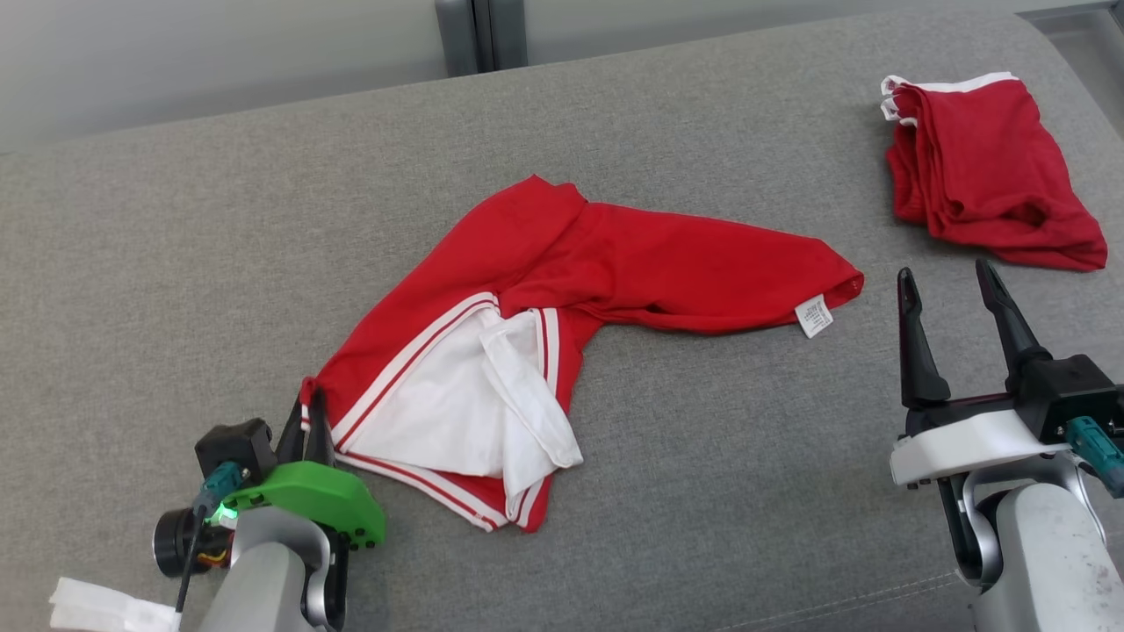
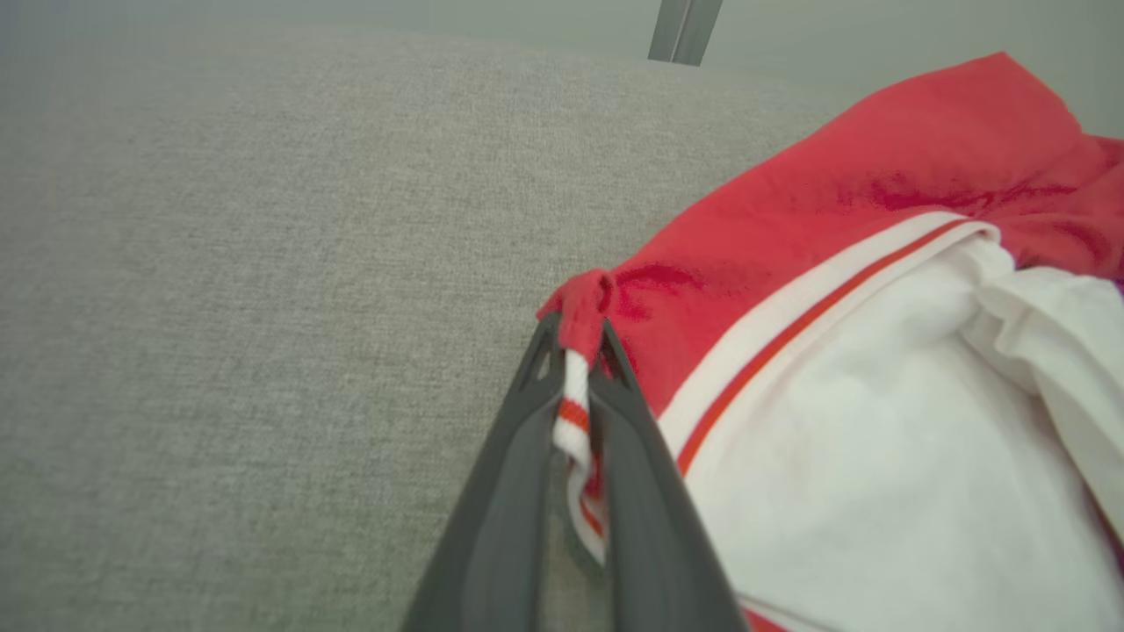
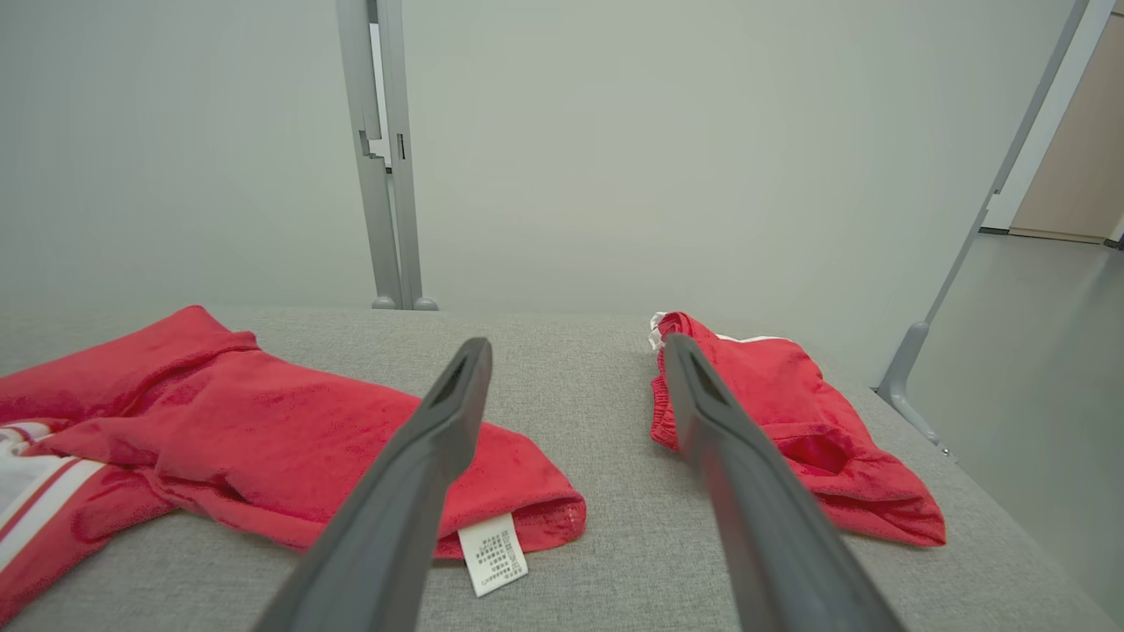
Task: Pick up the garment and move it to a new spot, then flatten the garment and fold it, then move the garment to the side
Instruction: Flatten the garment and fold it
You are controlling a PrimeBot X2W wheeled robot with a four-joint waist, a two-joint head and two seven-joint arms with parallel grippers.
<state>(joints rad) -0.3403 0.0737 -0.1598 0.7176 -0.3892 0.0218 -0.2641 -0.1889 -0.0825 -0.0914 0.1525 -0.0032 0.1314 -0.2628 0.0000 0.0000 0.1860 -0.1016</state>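
The red garment [image 1: 615, 263] lay crumpled near the middle of the grey upholstered surface [image 1: 176, 263], its white lining [image 1: 448, 404] turned outward at the near end and a care label [image 1: 814, 316] showing at the far hem. The left end effector [image 1: 307, 420] was clamped on the garment's striped corner, with the trim pinched between its fingers [image 2: 518, 439]. The right end effector [image 1: 944, 272] hovered with jaws spread wide just beside the label. A second red garment [image 1: 992, 167] sat folded well apart at the far right.
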